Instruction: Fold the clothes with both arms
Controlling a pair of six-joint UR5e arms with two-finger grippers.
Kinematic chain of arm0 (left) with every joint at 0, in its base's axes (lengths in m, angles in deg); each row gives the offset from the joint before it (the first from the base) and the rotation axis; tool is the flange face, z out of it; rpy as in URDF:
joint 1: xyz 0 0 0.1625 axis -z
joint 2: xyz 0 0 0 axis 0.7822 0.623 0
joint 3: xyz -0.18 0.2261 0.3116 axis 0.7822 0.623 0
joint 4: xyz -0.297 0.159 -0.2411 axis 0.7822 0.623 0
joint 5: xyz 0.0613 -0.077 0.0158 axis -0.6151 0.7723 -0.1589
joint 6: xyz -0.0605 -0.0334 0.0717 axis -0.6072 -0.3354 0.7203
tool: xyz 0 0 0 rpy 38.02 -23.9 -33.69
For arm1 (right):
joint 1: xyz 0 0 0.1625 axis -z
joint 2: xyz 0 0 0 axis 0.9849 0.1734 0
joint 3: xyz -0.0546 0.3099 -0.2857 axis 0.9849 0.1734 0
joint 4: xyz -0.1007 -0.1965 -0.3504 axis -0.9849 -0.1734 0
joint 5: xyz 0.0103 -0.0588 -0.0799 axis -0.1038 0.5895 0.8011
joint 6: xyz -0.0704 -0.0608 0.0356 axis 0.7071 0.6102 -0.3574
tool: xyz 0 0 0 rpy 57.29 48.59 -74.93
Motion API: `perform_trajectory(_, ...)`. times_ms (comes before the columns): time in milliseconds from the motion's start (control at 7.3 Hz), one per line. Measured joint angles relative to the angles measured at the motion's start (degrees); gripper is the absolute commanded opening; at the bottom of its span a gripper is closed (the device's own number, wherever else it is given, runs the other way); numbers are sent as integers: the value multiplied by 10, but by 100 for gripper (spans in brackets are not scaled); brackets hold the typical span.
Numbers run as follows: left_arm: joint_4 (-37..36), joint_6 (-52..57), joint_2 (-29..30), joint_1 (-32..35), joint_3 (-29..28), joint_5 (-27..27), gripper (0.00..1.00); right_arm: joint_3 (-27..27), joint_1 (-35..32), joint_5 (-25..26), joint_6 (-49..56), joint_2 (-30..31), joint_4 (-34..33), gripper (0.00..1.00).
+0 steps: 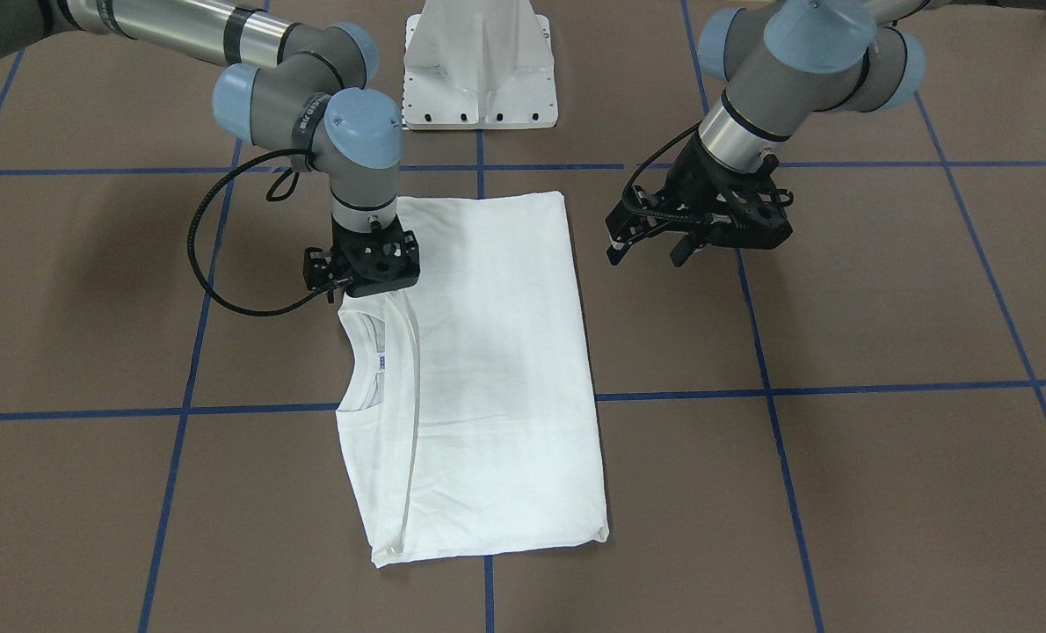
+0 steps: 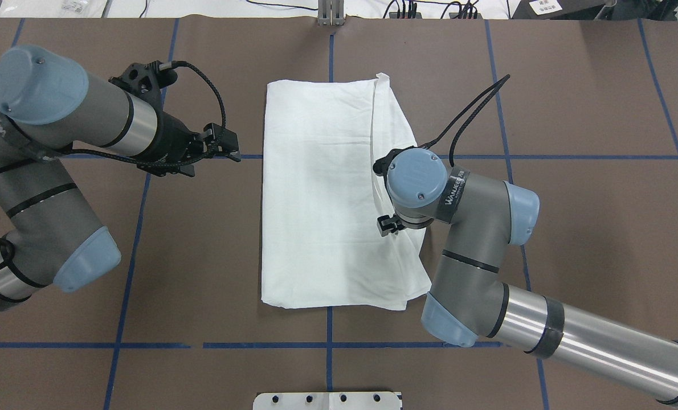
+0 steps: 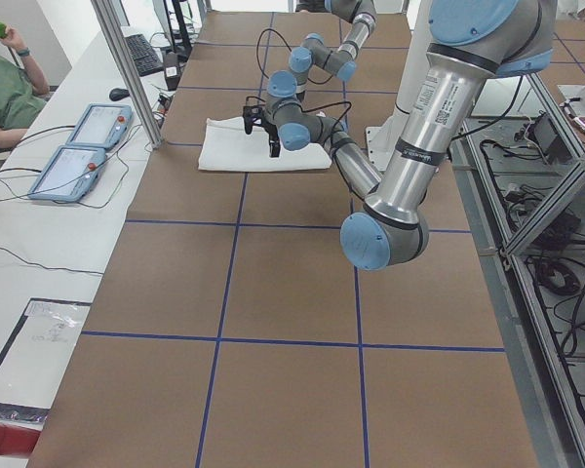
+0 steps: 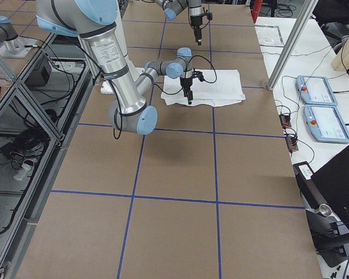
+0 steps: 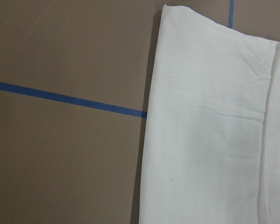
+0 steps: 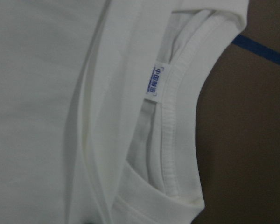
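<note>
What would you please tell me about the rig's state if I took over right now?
Left claw: open, empty, off the cloth beside the T-shirt's long edge.
Right claw: pointing down over the collar end; open or shut cannot be told.
T-shirt: flat mid-table, folded into a long rectangle, sleeves out of sight.
To do: probably the crosswise folds.

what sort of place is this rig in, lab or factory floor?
Most likely a robotics lab cell: a brown table gridded with blue tape, two teach pendants on a side bench, and an exposed aluminium frame.
</note>
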Motion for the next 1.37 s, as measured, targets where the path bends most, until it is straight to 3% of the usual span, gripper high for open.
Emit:
perform_trajectory(274, 0, -1, 2, 0, 0, 0, 100, -48, -25, -5, 34, 56, -4, 100)
perform_trajectory(548, -1, 0, 2, -1, -1, 0, 100, -75, -48, -22, 49, 71, -5, 100)
perform_trajectory(959, 0, 4, 2, 0, -2, -1, 100, 7, -48, -30, 44, -36, -3, 100)
perform_trajectory(1371, 0, 4, 2, 0, -3, 0, 100, 69, -18, -21, 31, -84, 0, 100)
